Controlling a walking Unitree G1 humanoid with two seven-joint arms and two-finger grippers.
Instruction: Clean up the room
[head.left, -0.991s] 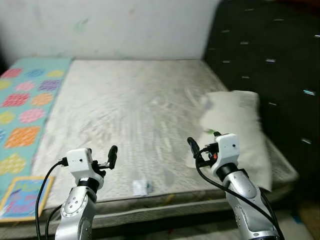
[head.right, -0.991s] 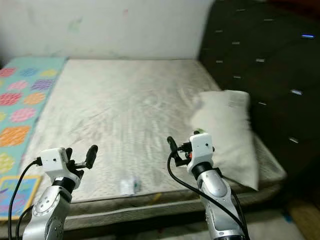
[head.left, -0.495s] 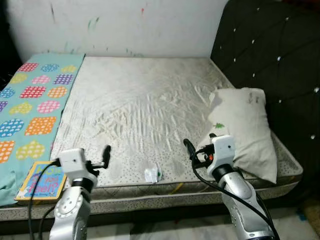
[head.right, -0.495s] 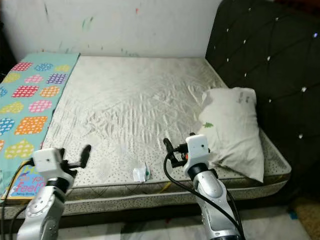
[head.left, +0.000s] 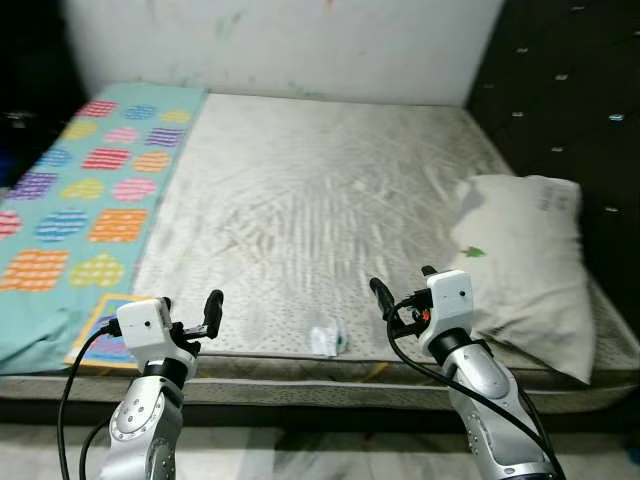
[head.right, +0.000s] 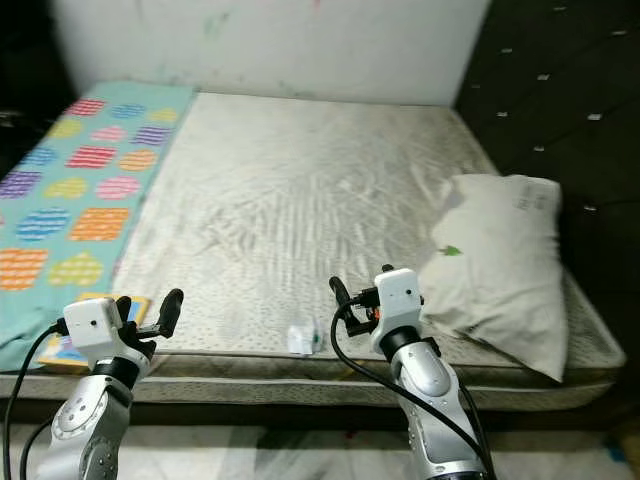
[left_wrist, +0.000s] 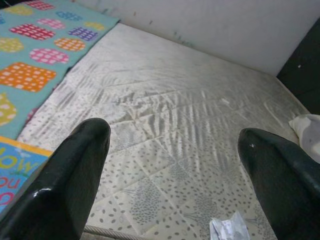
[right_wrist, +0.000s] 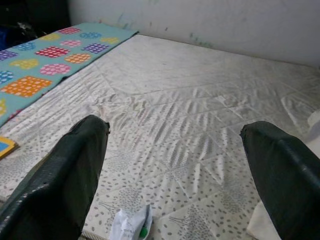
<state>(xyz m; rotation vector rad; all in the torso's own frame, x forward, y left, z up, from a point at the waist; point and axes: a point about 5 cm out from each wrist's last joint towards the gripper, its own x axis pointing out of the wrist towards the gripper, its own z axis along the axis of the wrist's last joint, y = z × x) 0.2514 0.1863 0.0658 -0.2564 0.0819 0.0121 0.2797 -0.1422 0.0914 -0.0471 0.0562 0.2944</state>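
A crumpled wrapper lies on the mattress edge, roughly upright; both grippers, left and right, hover wide-fingered.

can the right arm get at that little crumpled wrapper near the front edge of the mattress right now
Probably yes. The wrapper lies alone on the mattress, just ahead of the open right end effector, with nothing between them.
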